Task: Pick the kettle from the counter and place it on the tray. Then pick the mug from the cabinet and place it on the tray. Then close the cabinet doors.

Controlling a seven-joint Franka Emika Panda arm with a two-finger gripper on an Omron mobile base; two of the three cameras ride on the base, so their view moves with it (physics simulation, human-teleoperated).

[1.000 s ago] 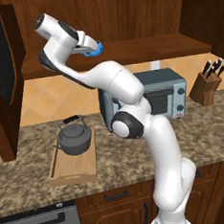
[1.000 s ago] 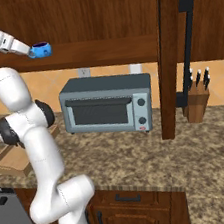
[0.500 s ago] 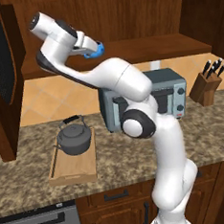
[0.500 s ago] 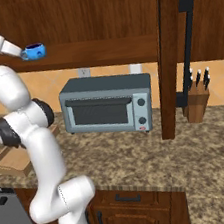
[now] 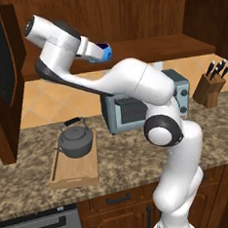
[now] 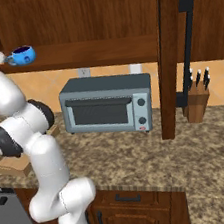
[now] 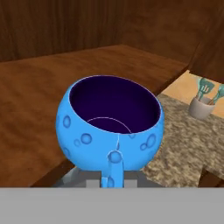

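Swung leftward with mug [image 5: 104, 51] since earlier, clamped in gripper [image 5: 99, 52] clear of cabinet [image 5: 127, 17] shelf. Kettle [image 5: 76, 140] already on tray [image 5: 74, 170]. From right: mug [image 6: 23, 55] airborne, doors [image 6: 173, 50] open. Hand view: mug [image 7: 110, 124] upright, gripped; placing and closing remain.

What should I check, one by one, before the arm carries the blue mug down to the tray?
1. Mug held at the tool: ok; the finger contact itself, cannot tell.
2. Mug upright, opening up: ok.
3. Mug off the cabinet shelf: ok, it hangs in front of the shelf edge.
4. Kettle already on the tray: ok.
5. Free tray space for the mug: ok, in front of the kettle.
6. Cabinet doors closed: not ok, open.
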